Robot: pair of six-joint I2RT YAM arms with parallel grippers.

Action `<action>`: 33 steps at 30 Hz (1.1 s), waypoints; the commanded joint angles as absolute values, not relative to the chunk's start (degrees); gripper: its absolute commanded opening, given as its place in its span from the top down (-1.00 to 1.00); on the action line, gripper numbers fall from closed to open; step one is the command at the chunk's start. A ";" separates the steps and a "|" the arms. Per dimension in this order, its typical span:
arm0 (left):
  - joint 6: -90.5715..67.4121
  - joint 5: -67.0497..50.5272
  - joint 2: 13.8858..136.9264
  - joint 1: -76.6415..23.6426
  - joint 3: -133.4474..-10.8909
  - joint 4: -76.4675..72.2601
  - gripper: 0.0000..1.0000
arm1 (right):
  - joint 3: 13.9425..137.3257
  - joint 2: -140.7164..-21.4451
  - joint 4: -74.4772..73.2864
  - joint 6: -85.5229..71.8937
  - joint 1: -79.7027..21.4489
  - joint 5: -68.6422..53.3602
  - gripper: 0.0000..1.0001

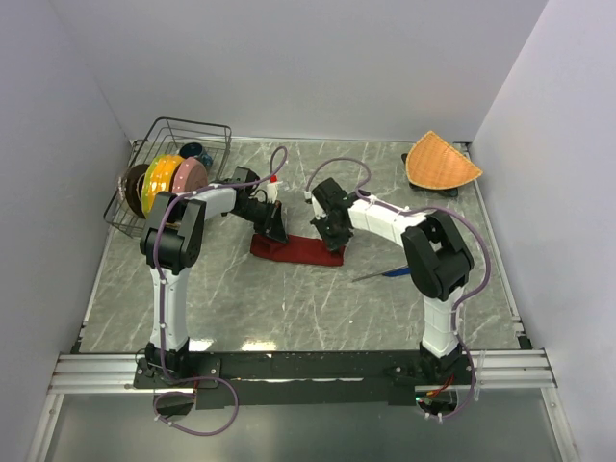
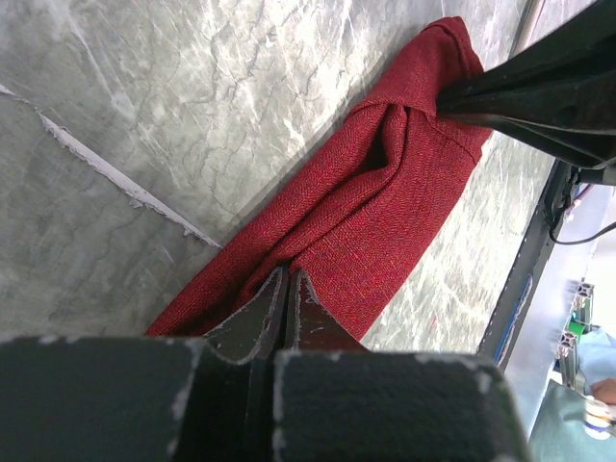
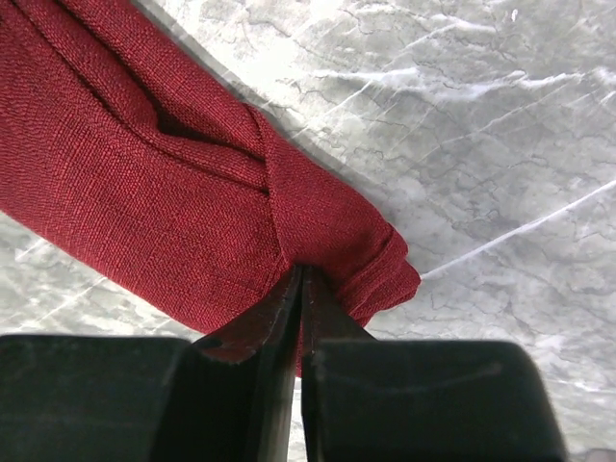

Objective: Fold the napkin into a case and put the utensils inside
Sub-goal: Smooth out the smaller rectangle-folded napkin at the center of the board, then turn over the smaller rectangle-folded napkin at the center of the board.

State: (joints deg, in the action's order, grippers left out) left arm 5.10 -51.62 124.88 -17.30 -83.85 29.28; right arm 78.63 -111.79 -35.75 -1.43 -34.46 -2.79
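The dark red napkin point(image 1: 298, 250) lies mid-table, bunched into a long narrow strip between my two grippers. My left gripper point(image 1: 273, 231) is shut on the strip's left end. In the left wrist view its tips point(image 2: 287, 274) pinch a fold of the napkin point(image 2: 385, 212). My right gripper point(image 1: 332, 237) is shut on the right end; its tips point(image 3: 300, 271) nip the napkin point(image 3: 144, 183) beside its rolled corner. It also shows as dark fingers point(image 2: 539, 96) at the far end of the left wrist view. A slim blue-purple knife point(image 1: 390, 274) lies on the table near the right arm.
A wire dish rack point(image 1: 207, 130) holding coloured plates stands at the back left. An orange woven fan-shaped mat point(image 1: 441, 162) sits at the back right. White walls close in the marble table point(image 1: 289, 308) on three sides.
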 commanded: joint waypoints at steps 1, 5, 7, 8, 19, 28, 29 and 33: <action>7.47 -45.79 128.14 -17.40 -81.30 32.61 0.99 | 79.19 -106.55 -34.64 -1.76 -31.74 -10.80 0.63; 7.65 -45.70 128.32 -17.40 -81.04 32.43 0.98 | 82.52 -102.92 -35.51 0.95 -28.66 -19.93 -0.03; 7.73 -45.88 128.41 -17.40 -80.95 32.34 0.98 | 84.72 -103.01 -36.47 2.63 -27.42 -24.84 -0.21; 7.91 -45.97 128.50 -17.40 -81.03 32.17 0.98 | 85.68 -103.70 -37.08 3.33 -27.25 -25.92 -0.28; 8.00 -45.97 128.41 -17.40 -80.60 31.64 0.99 | 97.99 -118.20 -42.10 8.35 -26.72 -37.17 -0.49; 8.09 -45.97 128.41 -17.40 -80.24 31.64 0.99 | 100.28 -124.71 -41.31 10.37 -26.81 -37.44 -0.44; 8.09 -45.97 128.50 -17.40 -80.42 31.64 0.98 | 100.81 -125.15 -41.31 10.46 -26.81 -37.62 -0.41; 8.00 -45.88 128.76 -17.40 -80.59 31.82 0.98 | 101.69 -127.70 -42.19 11.42 -26.89 -37.71 -0.34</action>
